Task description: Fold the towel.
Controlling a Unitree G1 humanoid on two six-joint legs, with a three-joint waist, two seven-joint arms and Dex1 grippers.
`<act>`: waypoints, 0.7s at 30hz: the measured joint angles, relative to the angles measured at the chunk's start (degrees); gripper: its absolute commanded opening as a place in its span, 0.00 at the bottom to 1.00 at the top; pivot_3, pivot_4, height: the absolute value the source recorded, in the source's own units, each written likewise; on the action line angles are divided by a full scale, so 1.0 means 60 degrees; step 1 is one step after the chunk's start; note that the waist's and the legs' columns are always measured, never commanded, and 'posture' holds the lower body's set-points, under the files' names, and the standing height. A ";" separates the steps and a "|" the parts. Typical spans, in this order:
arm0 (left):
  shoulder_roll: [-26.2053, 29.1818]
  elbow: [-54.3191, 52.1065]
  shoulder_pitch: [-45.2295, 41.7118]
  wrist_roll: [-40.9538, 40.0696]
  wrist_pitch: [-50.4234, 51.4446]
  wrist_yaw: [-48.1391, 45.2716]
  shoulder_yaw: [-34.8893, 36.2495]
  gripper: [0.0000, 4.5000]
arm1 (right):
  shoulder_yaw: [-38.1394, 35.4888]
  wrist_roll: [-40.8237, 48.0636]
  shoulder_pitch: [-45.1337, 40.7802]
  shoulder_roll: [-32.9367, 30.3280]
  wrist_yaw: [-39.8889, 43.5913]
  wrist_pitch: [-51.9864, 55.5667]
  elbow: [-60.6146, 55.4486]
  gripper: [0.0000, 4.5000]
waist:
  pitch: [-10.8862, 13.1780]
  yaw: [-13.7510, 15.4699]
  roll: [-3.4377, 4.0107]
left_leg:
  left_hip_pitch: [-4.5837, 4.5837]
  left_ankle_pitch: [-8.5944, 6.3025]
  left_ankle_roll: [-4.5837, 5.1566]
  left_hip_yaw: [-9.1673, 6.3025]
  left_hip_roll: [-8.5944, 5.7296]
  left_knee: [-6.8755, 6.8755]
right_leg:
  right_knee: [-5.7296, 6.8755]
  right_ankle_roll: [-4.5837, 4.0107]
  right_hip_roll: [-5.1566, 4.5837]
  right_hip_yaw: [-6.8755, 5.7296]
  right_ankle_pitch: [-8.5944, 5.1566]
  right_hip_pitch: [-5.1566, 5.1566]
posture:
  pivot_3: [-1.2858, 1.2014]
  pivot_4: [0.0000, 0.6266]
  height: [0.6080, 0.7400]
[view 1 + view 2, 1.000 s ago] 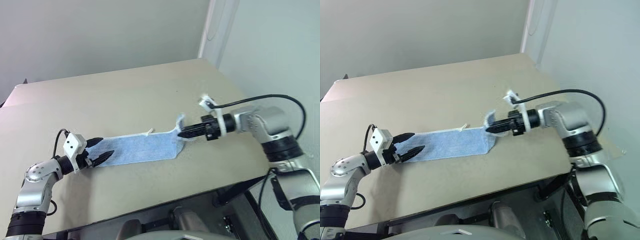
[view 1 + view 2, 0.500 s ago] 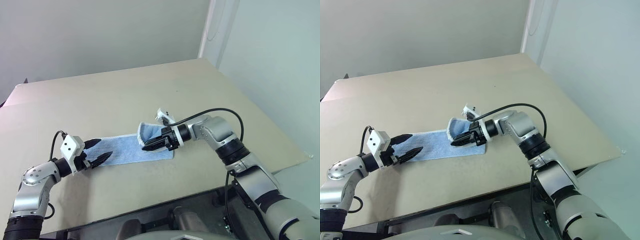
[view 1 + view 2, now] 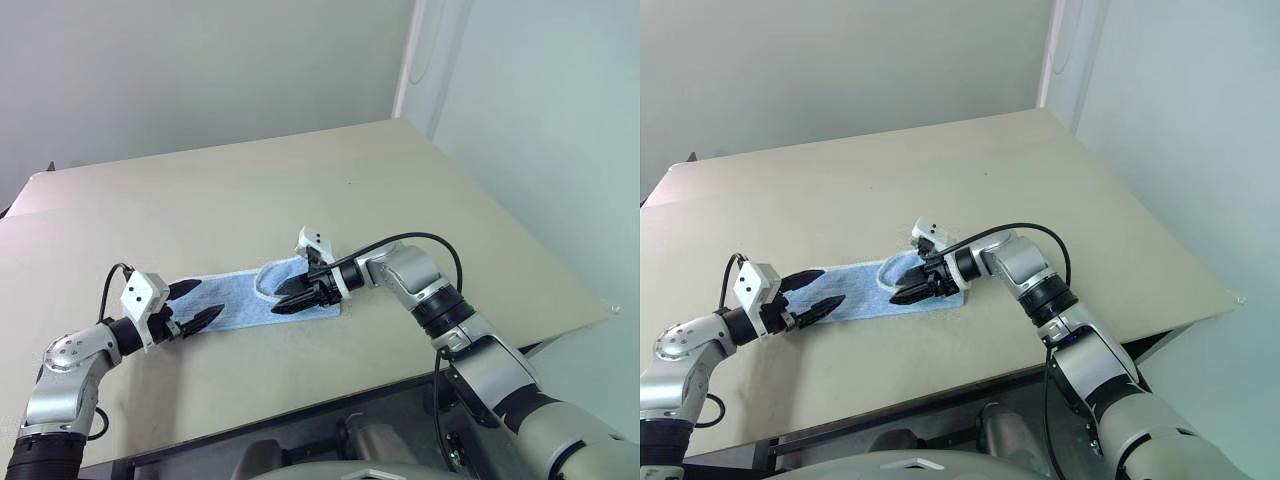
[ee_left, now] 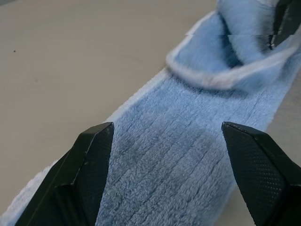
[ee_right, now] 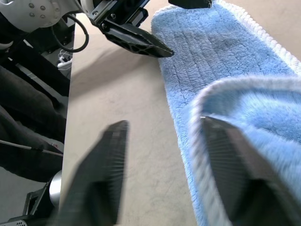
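Note:
The light blue towel (image 3: 235, 303) lies lengthwise on the beige table (image 3: 400, 170). Its right end is folded back over itself in a raised loop (image 3: 272, 274) with white edging. My right gripper (image 3: 283, 298) sits low at that loop and is open. In the right wrist view the fold (image 5: 254, 108) bulges beside one finger (image 5: 230, 169). My left gripper (image 3: 210, 297) hovers open at the towel's left end. In the left wrist view its two fingers straddle the ribbed cloth (image 4: 174, 160).
The table's front edge (image 3: 330, 390) runs close below both arms, and its right corner (image 3: 612, 312) lies far to the right. A grey wall and a white corner post (image 3: 405, 60) stand behind the table.
My right gripper carried the towel's right end leftward over the towel, sank toward the table and opened. The left gripper stayed put and open.

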 measured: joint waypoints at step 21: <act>-0.0007 0.0004 -0.0168 -0.0010 0.0020 0.0014 -0.0014 0.86 | -0.0891 -0.0271 0.0781 -0.2456 0.0481 -0.0147 -0.1385 0.84 | 0.0001 0.0005 -0.0004 | 0.0017 0.0000 0.0001 0.0002 0.0006 -0.0020 | 0.0014 -0.0054 0.0036 -0.0003 -0.0032 0.0006 | 0.52 0.00 1.00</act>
